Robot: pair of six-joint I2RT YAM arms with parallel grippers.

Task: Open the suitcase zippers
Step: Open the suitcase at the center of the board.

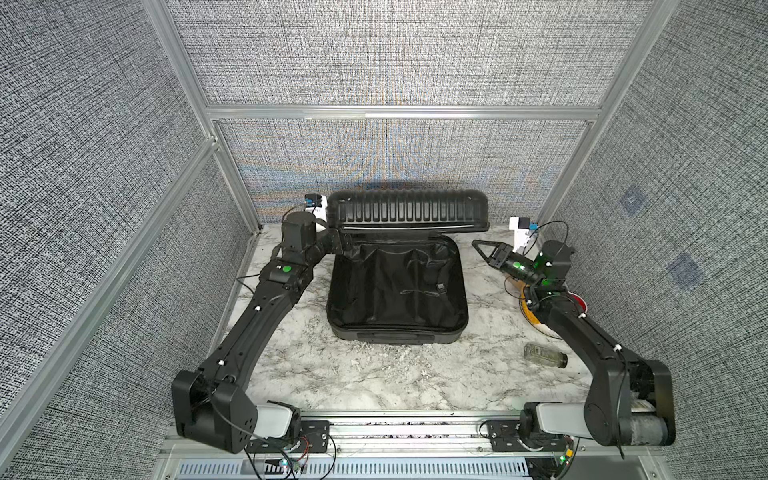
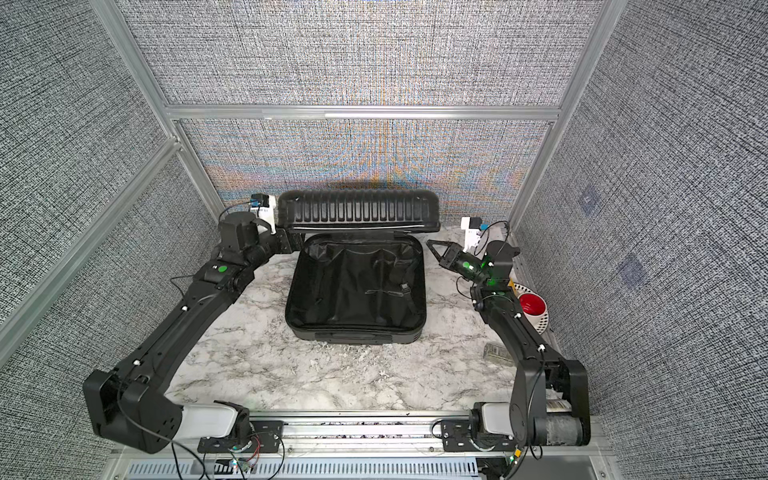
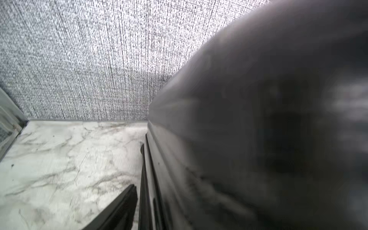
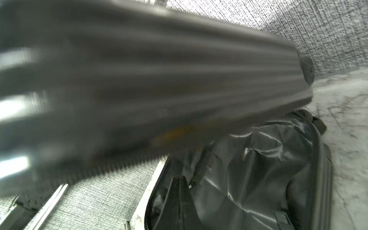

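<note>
The black suitcase (image 1: 395,332) lies open in the middle of the marble table in both top views, its fabric lining (image 2: 357,286) facing up. Its ribbed lid (image 1: 407,210) stands raised at the back. The zipper track (image 1: 464,299) runs round the lower shell's rim; I cannot make out the pulls. My left gripper (image 1: 338,241) is open at the lid's front left corner. In the left wrist view one finger (image 3: 123,209) stands just beside the lid's rim (image 3: 148,179), a thin gap between them. My right gripper (image 1: 476,243) hangs right of the case, shut and empty, seen over the lining (image 4: 179,179).
A clear glass jar (image 1: 545,355) lies on the table at the right, close to the right arm. A red cup (image 2: 532,305) sits on a white perforated plate (image 2: 542,328) behind that arm. Grey fabric walls close in the back and both sides.
</note>
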